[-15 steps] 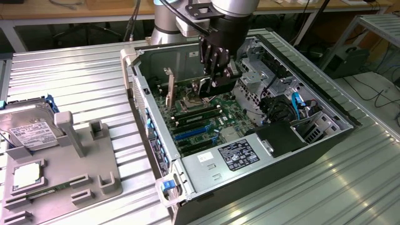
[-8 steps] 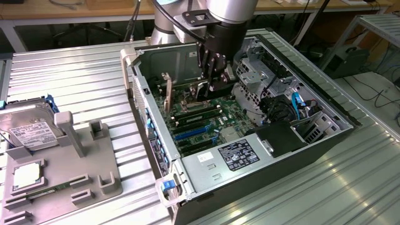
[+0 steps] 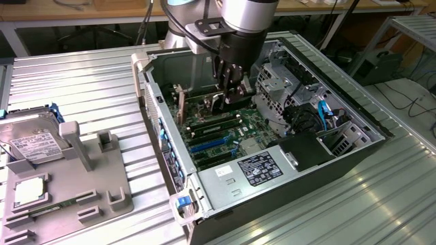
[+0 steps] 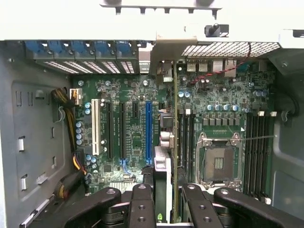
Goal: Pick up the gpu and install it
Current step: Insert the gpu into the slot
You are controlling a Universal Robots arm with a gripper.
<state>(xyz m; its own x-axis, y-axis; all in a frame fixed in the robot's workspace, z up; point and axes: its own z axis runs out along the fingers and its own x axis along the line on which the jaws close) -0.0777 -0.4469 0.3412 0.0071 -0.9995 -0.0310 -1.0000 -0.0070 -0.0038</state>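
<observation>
My gripper (image 3: 228,97) pinching the gpu (image 4: 161,175) inside the open case (image 3: 151,99), drive cage (image 3: 276,81) crowding the exterior view's right, bare slots (image 4: 121,130) free beside it, power supply (image 3: 262,168) boxing in one end.

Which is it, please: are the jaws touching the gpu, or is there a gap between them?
Touching. The wrist view shows the gpu edge-on between the jaws, both pressed against its sides with no gap visible.

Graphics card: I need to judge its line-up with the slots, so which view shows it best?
The wrist view: the graphics card stands edge-on in the gripper, just beside the long blue slot. In the exterior view the gripper covers most of it inside the computer case.
</observation>
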